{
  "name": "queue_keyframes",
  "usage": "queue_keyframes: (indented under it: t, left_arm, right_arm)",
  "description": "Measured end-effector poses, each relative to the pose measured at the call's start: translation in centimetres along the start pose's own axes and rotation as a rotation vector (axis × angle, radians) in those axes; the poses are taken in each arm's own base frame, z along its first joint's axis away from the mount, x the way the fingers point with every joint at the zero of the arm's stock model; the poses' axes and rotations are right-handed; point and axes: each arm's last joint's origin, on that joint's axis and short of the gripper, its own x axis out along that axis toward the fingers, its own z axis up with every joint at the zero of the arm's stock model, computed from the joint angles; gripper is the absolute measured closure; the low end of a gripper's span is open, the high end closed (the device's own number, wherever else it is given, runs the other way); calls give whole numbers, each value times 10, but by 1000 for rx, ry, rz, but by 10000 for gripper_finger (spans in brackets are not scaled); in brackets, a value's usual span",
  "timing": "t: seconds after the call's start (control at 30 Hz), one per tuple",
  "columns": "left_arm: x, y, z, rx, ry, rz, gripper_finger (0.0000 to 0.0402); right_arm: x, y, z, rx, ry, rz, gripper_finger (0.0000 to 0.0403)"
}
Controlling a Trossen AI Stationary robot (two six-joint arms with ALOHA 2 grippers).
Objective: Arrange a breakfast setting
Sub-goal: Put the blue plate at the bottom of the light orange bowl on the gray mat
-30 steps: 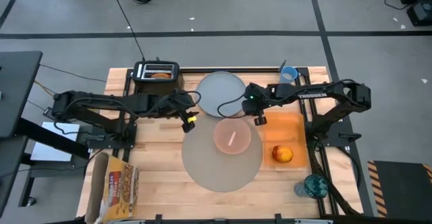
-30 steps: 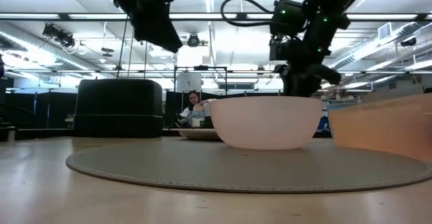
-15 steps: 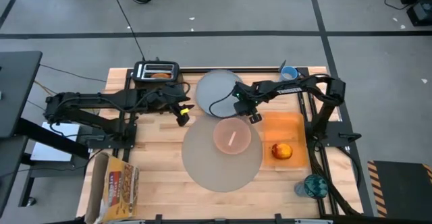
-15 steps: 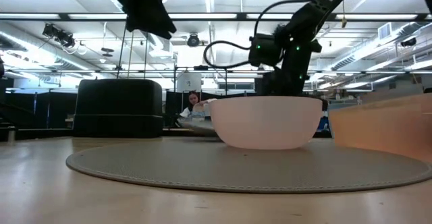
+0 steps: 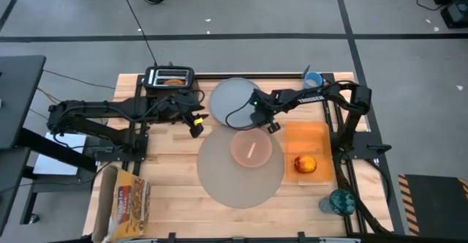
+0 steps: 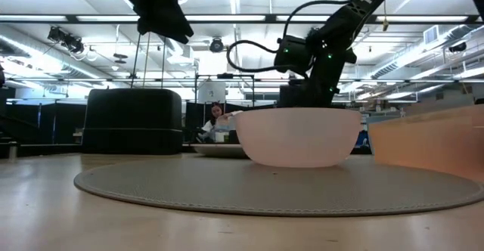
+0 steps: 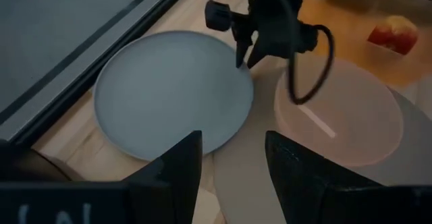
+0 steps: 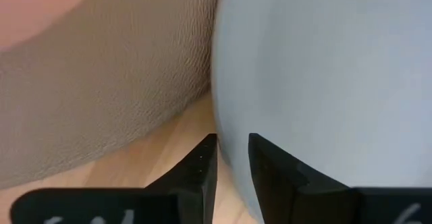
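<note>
The grey plate (image 5: pixel 234 99) lies on the table just beyond the tan placemat (image 5: pixel 238 177), its near rim at the mat's far edge. The pink bowl (image 5: pixel 252 148), with a pale strip showing in it, stands on the mat. My right gripper (image 5: pixel 259 123) is at the plate's near-right rim, closing on it. My left gripper (image 5: pixel 196 127) hangs open and empty above the table, left of the plate. The red apple (image 5: pixel 306 165) lies on an orange tray (image 5: pixel 311 137). The light-blue cup (image 5: pixel 313 80) stands at the far right. The bagel (image 5: pixel 173 82) sits in a toaster. The yellow cereal box (image 5: pixel 126 200) lies near left. My right gripper has the plate's rim (image 8: pixel 226 140) on its near-right side between its two fingers (image 8: pixel 201 163), one outside the rim and one over the plate. The fingers come from above, slanting from the table's right. The plate lies flat on the table.
A black toaster (image 5: pixel 170 75) stands at the far left. A teal glass object (image 5: pixel 338 201) stands at the near right corner. The orange tray lies right of the placemat. Bare wood shows left of the mat.
My right gripper has moved a little toward the table's left and gone down, from above the bowl's right side to the plate's rim. My left gripper has drawn back a little toward the table's left.
</note>
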Motion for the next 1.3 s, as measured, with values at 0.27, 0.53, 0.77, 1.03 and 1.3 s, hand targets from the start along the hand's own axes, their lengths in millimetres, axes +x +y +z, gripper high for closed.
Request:
queue_keyframes:
  t: [0.27, 0.53, 0.77, 1.03, 1.3]
  left_arm:
    - [0, 0, 0, 1, -2, -1, 230]
    - [0, -1, 0, 4, -3, -3, 230]
    - [-6, 0, 3, -8, -37, -12, 230]
    - [-25, -5, 24, -71, -273, -98, 230]
    - [-65, -1, 56, -275, -658, -235, 230]
  right_arm:
    - [6, 3, -7, -124, -61, 10, 342]
    - [7, 4, -10, -126, -38, -19, 370]
    - [3, 7, -5, -105, 8, -59, 390]
    - [-57, 10, 7, -63, -58, -180, 390]
    - [-130, 29, 17, -16, -215, -303, 388]
